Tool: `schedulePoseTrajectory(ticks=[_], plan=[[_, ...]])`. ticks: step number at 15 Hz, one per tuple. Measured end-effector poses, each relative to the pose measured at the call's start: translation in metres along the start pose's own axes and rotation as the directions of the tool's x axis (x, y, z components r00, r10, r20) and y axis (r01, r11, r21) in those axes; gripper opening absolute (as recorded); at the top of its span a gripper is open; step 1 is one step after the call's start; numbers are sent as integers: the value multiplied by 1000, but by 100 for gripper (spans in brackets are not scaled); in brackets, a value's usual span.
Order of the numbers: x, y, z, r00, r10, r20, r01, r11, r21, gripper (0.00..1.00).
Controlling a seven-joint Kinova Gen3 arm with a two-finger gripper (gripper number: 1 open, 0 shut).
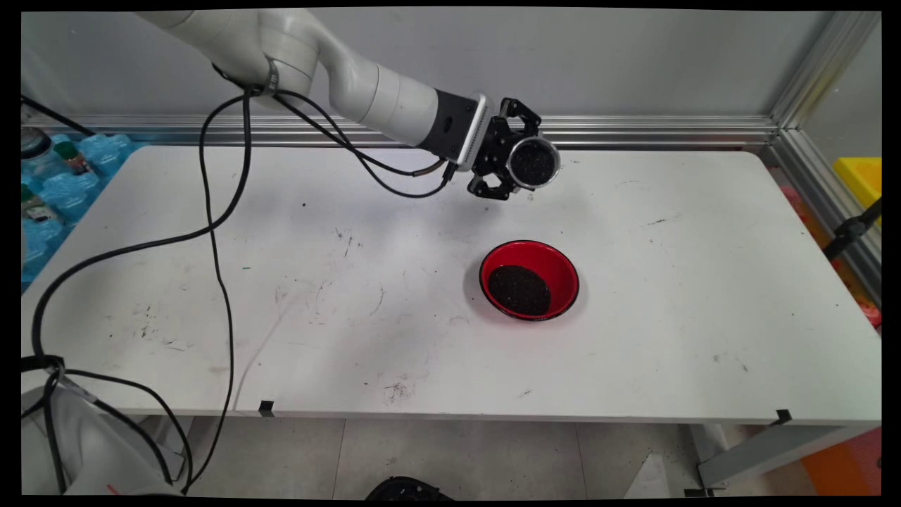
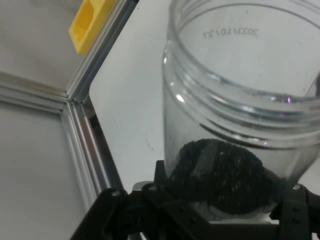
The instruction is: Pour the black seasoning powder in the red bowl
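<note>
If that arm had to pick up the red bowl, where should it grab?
Probably the red bowl by its rim, coming straight down from above: it sits low and wide, too broad to span, and upright with dark grains inside. One of the fingers inside, one outside, on the bare far edge.

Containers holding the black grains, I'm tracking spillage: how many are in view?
2. A clear jar gripped in the hand, tilted above the table, and a red bowl standing on the table below it.

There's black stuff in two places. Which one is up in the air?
The clear jar, which the gripper holds tipped on its side above the white table. The red bowl with the other black heap sits on the table.
</note>
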Motion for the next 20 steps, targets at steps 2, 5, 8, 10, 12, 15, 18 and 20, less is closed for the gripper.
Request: schedulePoseTrajectory(ticks=[2,5,8,10,12,15,18,20], plan=[[2,2,1,999,52,13,-53,999,12,0],[3,4,2,992,118,47,-120,992,34,0],[5,6,4,984,165,73,-169,984,51,0],[6,6,5,978,189,85,-195,979,60,0],[6,7,6,973,211,94,-217,974,68,0],[5,8,6,964,247,104,-255,964,76,0],[4,10,6,955,279,106,-288,954,81,0],[4,13,6,948,302,104,-311,947,82,0]])
